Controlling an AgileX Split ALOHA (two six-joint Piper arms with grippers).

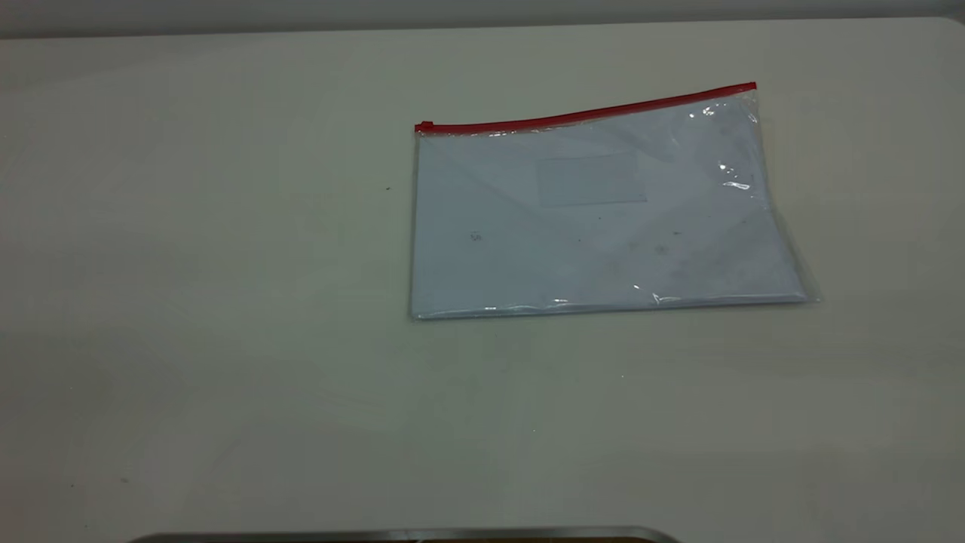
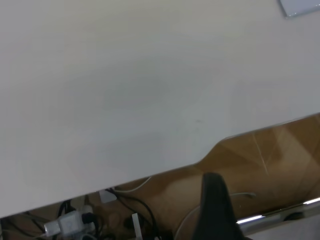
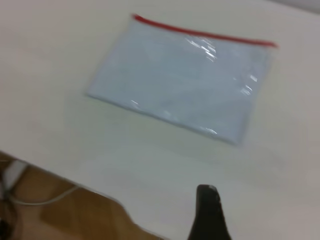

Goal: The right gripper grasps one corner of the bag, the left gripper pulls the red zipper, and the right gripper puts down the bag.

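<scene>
The bag (image 1: 603,219) is lying flat on the desk (image 1: 226,302), red zipper (image 1: 588,115) along its far edge, untouched; each gripper's state cannot be told, both being held back near the desk edge.

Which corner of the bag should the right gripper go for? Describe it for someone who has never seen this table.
On the pale table lies one flat clear bag with white paper inside. A red zipper runs along its far long edge. The corner is at that strip's right end in the exterior view; the left end carries the small slider, and the near corners are plain.
</scene>
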